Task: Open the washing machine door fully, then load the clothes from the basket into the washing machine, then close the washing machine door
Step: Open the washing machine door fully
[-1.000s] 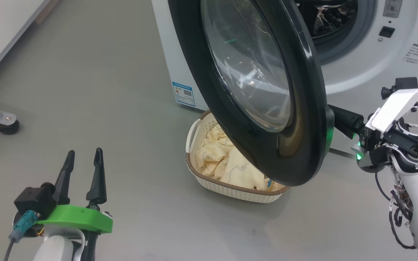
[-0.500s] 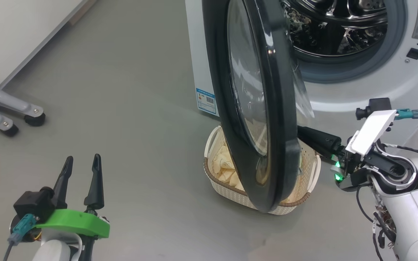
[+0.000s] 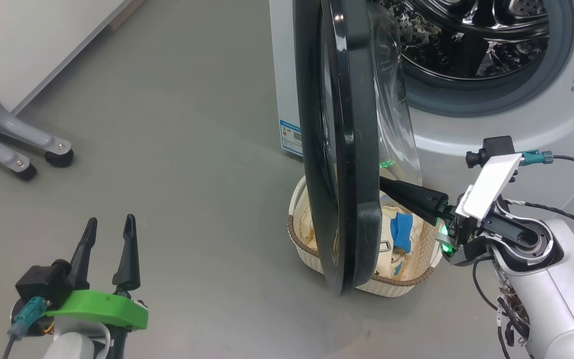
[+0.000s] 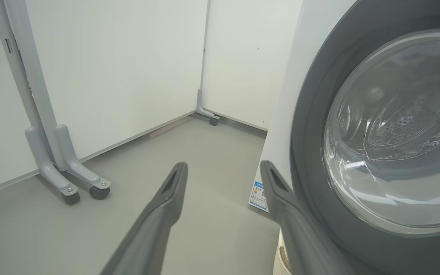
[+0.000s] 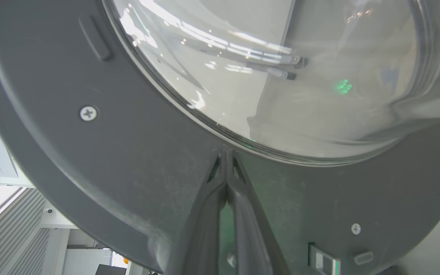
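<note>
The washing machine door [image 3: 339, 149] stands edge-on to me, swung out from the white washing machine [image 3: 466, 144], whose steel drum [image 3: 471, 35] is exposed. My right gripper [image 3: 384, 183] is shut with nothing in it. Its joined tips [image 5: 226, 152] press on the inner face of the door [image 5: 128, 160], just below the glass bowl [image 5: 281, 76]. Under the door sits the basket [image 3: 401, 287], holding pale yellow clothes [image 3: 419, 234] with a blue band [image 3: 400, 232]. My left gripper [image 3: 109, 224] hangs open at the lower left, well clear of the door [image 4: 376, 133].
Grey wheeled stand legs [image 3: 18, 149] rest by the white wall [image 3: 18, 40] at left, also visible as the stand [image 4: 52, 152]. A blue sticker [image 3: 291, 137] marks the machine's lower corner. Bare grey floor [image 3: 192, 174] lies between my left gripper and the basket.
The door has swung further out, from showing its glass to standing edge-on, with my shut right gripper following behind it. The head view also shifted. My left gripper stayed open but moved a little.
</note>
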